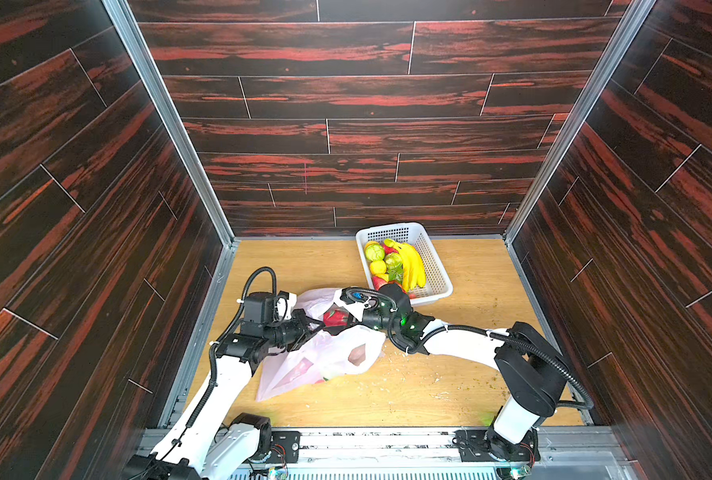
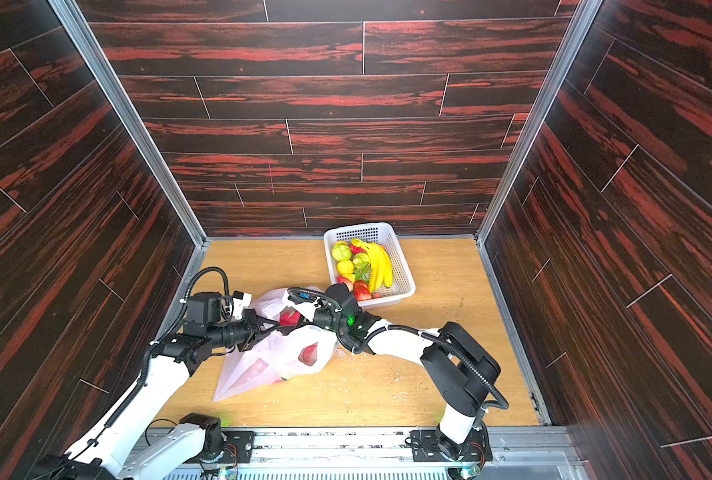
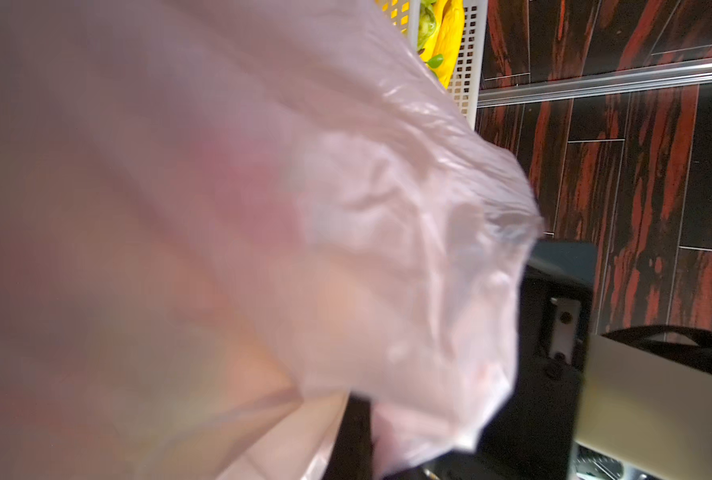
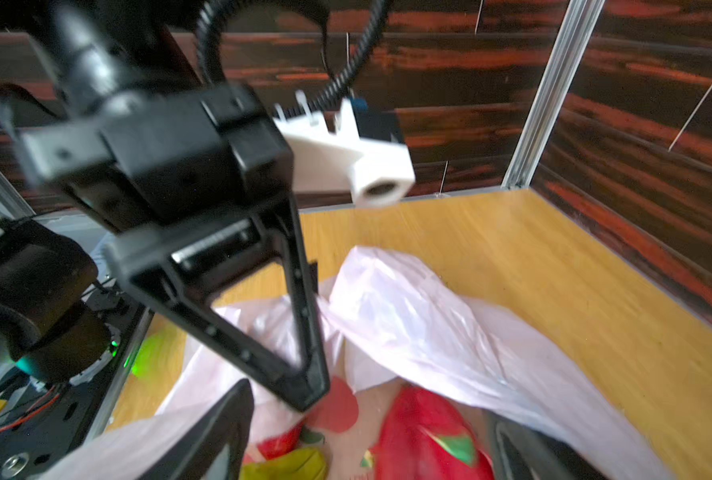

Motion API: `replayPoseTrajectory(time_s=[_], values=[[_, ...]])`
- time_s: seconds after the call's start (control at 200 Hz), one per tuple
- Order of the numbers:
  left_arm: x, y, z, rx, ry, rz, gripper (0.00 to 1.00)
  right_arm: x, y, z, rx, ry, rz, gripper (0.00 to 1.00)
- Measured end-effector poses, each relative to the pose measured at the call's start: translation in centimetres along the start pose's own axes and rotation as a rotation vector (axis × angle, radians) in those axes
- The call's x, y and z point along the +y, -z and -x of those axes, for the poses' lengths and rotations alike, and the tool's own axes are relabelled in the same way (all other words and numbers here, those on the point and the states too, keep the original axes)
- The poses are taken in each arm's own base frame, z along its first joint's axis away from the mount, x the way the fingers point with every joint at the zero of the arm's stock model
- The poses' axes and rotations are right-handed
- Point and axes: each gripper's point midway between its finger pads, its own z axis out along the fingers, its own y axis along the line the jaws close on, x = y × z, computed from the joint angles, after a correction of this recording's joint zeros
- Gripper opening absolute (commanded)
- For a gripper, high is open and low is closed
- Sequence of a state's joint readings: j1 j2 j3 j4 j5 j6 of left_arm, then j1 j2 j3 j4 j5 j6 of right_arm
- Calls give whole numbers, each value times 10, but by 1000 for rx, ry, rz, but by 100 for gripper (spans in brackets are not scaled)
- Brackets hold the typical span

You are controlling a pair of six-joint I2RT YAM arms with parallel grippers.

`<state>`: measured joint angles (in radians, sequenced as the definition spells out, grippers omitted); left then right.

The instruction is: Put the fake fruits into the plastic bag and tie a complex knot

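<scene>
1. We read both top views as a clock face, with twelve at the back wall. The plastic bag (image 1: pixel 325 361) lies near the middle of the table (image 1: pixel 459 300). Its closed corner points to seven o'clock and its mouth opens toward twelve.
2. The left gripper (image 4: pixel 304 395) comes in from nine o'clock. Its fingers (image 4: pixel 300 316) are pressed together and pinch a fold of pink film at the edge of the mouth.
3. In the left wrist view, blurred bag film fills most of the frame, so we cannot make out the fingers there.
4. The right gripper (image 4: pixel 368 405) comes in from three o'clock and sits over the bag's mouth. Its fingers (image 4: pixel 221 432) are spread wide. The dragon fruit (image 4: pixel 424 432) lies between them inside the mouth, closer to one finger. We cannot tell whether either finger touches it.
5. Beside the dragon fruit, the right wrist view shows a yellow-green fruit (image 4: pixel 287 465), cut off by the frame edge.
6. The white basket (image 1: pixel 429 257) stands at one o'clock from the bag, near the back wall. It holds bananas (image 1: pixel 414 266), green lumpy fruits (image 1: pixel 374 252), a lemon (image 1: pixel 378 267) and red fruits (image 1: pixel 379 282).
</scene>
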<state>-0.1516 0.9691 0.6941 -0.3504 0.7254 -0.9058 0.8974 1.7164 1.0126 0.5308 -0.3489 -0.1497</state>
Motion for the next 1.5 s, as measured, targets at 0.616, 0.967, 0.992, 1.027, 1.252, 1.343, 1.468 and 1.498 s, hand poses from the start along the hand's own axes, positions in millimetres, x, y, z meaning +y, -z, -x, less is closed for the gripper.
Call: replayPoseTrajectory(time_s=[0.616,0.967,0.992,1.027,1.252,1.343,1.468,1.498], values=[[2,1,-8,36,-55,1,0,-10,84,-37,269,-271,-180,37],[13,2,-4,3,-49,59,0,2,121,31,164,-377,-156,43],[15,2,-3,-2,-45,68,0,-1,126,39,150,-383,-166,46],[17,3,-1,-12,-40,79,0,-6,133,47,134,-393,-182,50],[21,8,8,-70,-22,105,0,-86,187,27,191,-565,-450,61],[20,10,9,-82,-26,105,0,-116,192,-7,300,-642,-536,64],[20,12,10,-90,-28,104,0,-142,183,-53,479,-706,-594,65],[20,12,10,-90,-28,104,0,-146,180,-63,516,-715,-601,65]])
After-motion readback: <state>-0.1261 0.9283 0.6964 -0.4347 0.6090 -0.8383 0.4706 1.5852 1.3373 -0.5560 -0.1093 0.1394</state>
